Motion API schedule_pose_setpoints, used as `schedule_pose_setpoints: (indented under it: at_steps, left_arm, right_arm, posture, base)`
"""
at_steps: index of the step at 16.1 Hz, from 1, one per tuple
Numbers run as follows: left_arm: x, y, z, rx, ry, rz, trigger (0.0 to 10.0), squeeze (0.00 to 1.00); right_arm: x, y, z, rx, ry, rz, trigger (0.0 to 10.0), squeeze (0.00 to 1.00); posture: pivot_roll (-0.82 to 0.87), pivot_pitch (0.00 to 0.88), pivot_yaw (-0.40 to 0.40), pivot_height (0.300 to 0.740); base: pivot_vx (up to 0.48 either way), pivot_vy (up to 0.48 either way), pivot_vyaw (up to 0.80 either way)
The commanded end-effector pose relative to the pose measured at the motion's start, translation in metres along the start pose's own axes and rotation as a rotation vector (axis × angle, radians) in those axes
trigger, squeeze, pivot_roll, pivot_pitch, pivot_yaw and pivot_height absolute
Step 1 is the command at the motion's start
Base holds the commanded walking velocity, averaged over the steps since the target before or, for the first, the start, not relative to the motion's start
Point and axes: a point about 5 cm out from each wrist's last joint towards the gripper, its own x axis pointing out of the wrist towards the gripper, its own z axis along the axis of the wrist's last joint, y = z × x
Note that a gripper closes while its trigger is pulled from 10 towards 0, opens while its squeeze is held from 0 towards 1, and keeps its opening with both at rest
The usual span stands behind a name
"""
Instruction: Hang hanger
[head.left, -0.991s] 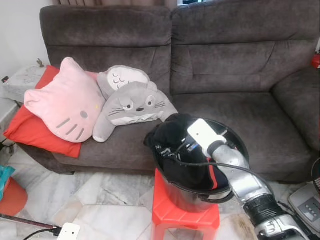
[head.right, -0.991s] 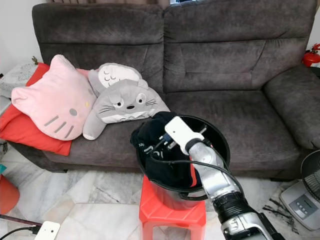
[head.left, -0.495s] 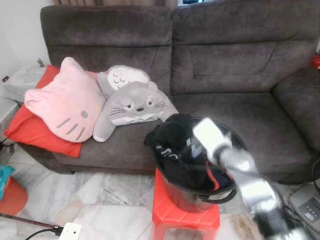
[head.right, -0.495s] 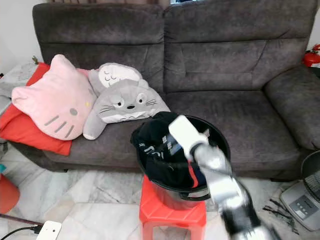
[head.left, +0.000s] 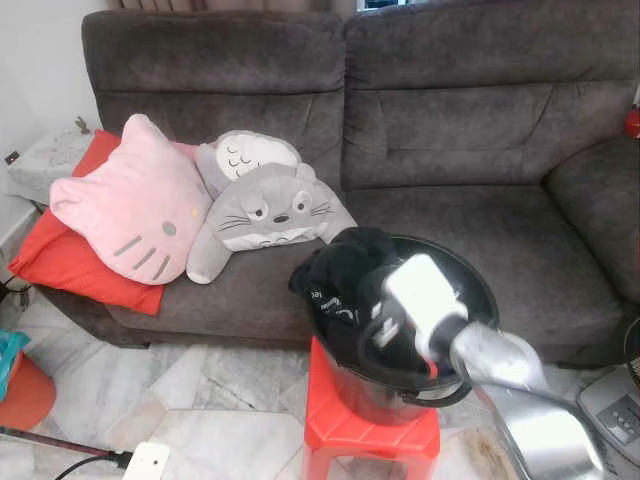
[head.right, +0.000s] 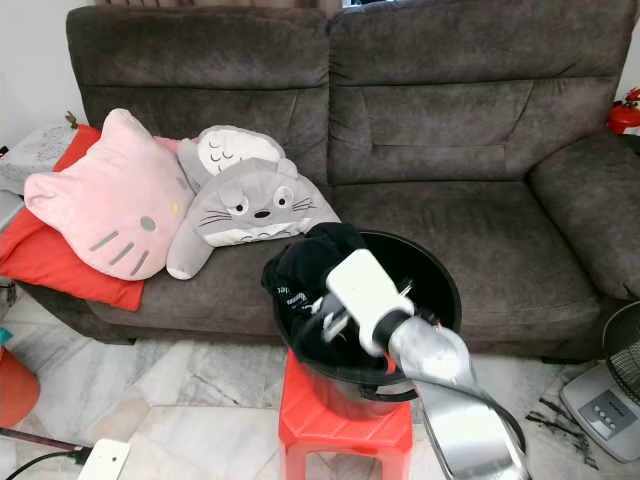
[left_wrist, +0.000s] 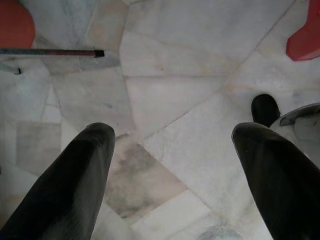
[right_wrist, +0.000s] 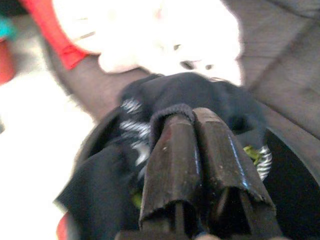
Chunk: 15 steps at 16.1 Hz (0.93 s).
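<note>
Garment (right_wrist: 150, 107) edge seemingly pinched between closed right fingers (right_wrist: 170, 150).

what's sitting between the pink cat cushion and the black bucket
The grey Totoro plush on the sofa, seen in both eye views, between the pink cat cushion and the black bucket.

Even soft daylight on sofa (head.left: 400, 120); my right arm (head.left: 500, 370) before it motion-blurred. Right wrist view smeared, cushions overexposed. Left wrist view sharp.
</note>
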Motion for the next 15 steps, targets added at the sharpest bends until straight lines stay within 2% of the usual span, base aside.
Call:
schedule_pose_setpoints:
  at_steps: [1, 4, 5, 6, 7, 8, 10, 12, 15]
  left_arm:
    - [0.0, 0.002, 0.0, 0.007, 0.011, 0.008, 10.0, 0.0]
    - [0.0, 0.004, 0.002, 0.003, 0.006, 0.008, 10.0, 0.0]
    - [0.0, 0.006, 0.001, 0.002, 0.007, 0.01, 10.0, 0.0]
    - [-0.001, 0.01, -0.001, 0.0, 0.011, 0.015, 10.0, 0.0]
    - [-0.001, 0.014, -0.004, -0.001, 0.016, 0.019, 10.0, 0.0]
    - [-0.002, 0.017, -0.007, 0.0, 0.021, 0.023, 10.0, 0.0]
    - [-0.003, 0.019, -0.01, 0.001, 0.026, 0.027, 10.0, 0.0]
    - [-0.003, 0.019, -0.012, 0.001, 0.029, 0.028, 10.0, 0.0]
    - [-0.004, 0.018, -0.014, -0.003, 0.031, 0.029, 10.0, 0.0]
  right_arm:
    - [-0.006, 0.006, 0.006, -0.006, -0.003, 0.025, 10.0, 0.0]
    - [-0.014, -0.015, -0.001, 0.069, 0.039, -0.175, 10.0, 0.0]
    - [-0.017, -0.028, -0.004, 0.105, 0.03, -0.32, 10.0, 0.0]
    - [-0.026, -0.042, -0.01, 0.182, 0.031, -0.53, 10.0, 0.0]
    - [-0.033, -0.039, -0.013, 0.173, 0.042, -0.576, 10.0, 0.0]
    - [-0.035, -0.025, -0.018, 0.178, 0.062, -0.554, 10.0, 0.0]
    - [-0.035, 0.003, -0.028, 0.262, 0.089, -0.519, 10.0, 0.0]
    - [-0.037, 0.015, -0.034, 0.288, 0.11, -0.523, 10.0, 0.0]
    - [-0.036, 0.008, -0.035, 0.274, 0.106, -0.568, 10.0, 0.0]
  posture:
    - [-0.23, 0.0, 0.084, 0.732]
    - [-0.23, 0.0, 0.085, 0.732]
    - [-0.23, 0.0, 0.086, 0.732]
    - [-0.23, 0.0, 0.085, 0.732]
    - [-0.24, 0.0, 0.086, 0.732]
    - [-0.24, 0.0, 0.086, 0.732]
    - [-0.23, 0.0, 0.083, 0.732]
    - [-0.24, 0.0, 0.086, 0.732]
    - [-0.24, 0.0, 0.087, 0.732]
  base:
    - [0.0, 0.0, 0.0]
    - [0.0, 0.0, 0.0]
    - [0.0, 0.0, 0.0]
    - [0.0, 0.0, 0.0]
    - [0.0, 0.0, 0.0]
    - [0.0, 0.0, 0.0]
    - [0.0, 0.0, 0.0]
    - [0.0, 0.0, 0.0]
    - [0.0, 0.0, 0.0]
